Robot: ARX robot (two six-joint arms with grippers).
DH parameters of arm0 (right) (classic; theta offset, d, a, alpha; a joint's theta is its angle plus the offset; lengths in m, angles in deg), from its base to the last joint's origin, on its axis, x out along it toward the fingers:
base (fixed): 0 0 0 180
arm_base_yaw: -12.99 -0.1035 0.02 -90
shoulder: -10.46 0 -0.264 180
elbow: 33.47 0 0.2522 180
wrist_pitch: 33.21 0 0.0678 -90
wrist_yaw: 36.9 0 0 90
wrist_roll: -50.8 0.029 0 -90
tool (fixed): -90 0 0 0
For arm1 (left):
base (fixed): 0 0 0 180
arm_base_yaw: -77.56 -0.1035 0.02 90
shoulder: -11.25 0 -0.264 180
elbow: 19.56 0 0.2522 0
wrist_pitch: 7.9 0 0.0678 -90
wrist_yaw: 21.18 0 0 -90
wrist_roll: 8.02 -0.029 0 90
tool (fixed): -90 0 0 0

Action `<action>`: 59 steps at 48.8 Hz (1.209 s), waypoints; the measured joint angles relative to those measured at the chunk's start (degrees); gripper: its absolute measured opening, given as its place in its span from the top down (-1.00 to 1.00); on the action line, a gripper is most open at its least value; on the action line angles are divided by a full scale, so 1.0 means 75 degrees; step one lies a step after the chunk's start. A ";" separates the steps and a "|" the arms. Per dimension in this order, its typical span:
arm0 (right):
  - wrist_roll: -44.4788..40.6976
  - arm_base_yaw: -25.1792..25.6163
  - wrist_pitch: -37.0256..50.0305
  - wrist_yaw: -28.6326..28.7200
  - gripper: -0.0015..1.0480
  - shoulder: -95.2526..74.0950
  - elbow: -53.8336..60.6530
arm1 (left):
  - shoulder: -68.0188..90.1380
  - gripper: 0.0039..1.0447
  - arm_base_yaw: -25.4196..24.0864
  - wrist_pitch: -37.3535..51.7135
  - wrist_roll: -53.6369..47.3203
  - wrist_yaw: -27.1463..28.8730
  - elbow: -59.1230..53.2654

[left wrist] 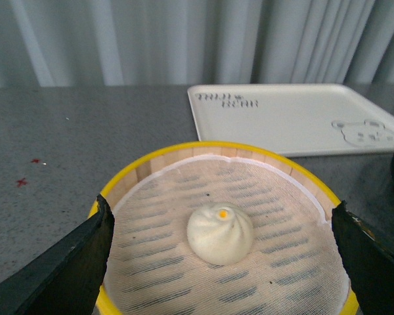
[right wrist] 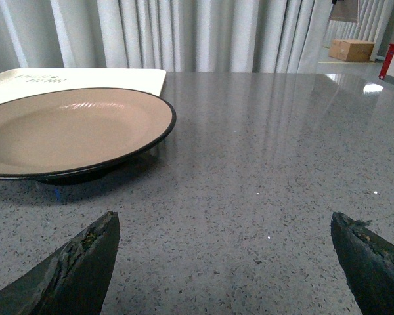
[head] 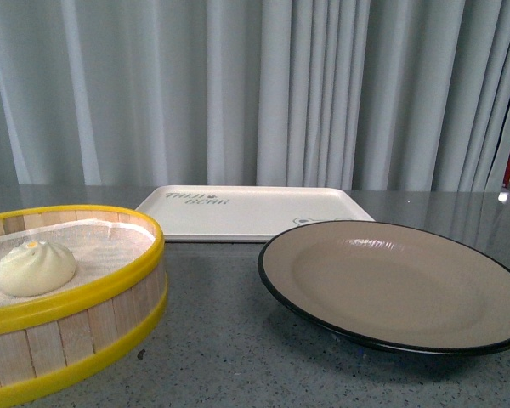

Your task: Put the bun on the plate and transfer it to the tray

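Grey table point(head: 238, 357), everything laid out on it. The tray point(head: 238, 212) is at the far side, flat and bare. The plate point(head: 391, 280) is just in front of it on my right, also bare; I can't tell if its rim touches the tray. The steamer basket point(head: 110, 293) is on my left, and the bun point(head: 36, 268) sits near the middle of its cloth liner point(left wrist: 282, 262), pleats up. My left gripper point(left wrist: 221, 207) is spread wide and holding nothing, fingers roughly over opposite sides of the basket with the bun centred between them. My right gripper point(right wrist: 223, 216) is just as wide and empty, over bare table beside the plate. Step in hand, as I read it: the left picks the bun. Plan: drop straight down inside the basket wall, narrow the jaws before contact, grip low on the bun's sides, not the pleats, and close gently since it looks soft. Risks: snagging the cloth, crushing the bun.
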 joint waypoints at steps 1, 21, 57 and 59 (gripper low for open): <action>0.0000 0.0000 0.0000 0.0000 -0.84 0.0000 0.0000 | 0.0157 -0.88 0.0064 -0.0178 -0.0076 0.0015 0.0189; 0.0000 0.0000 0.0000 0.0000 -0.84 0.0000 0.0000 | 0.2192 -0.88 0.0536 -0.3013 0.0122 0.0440 0.2792; 0.0000 0.0000 0.0000 0.0000 -0.84 0.0000 0.0000 | 0.3858 -0.88 0.0781 -0.3474 0.0656 0.1037 0.3439; 0.0000 0.0000 0.0000 0.0000 -0.84 0.0000 0.0000 | 0.3879 -0.88 0.0793 -0.3509 0.0667 0.1035 0.3442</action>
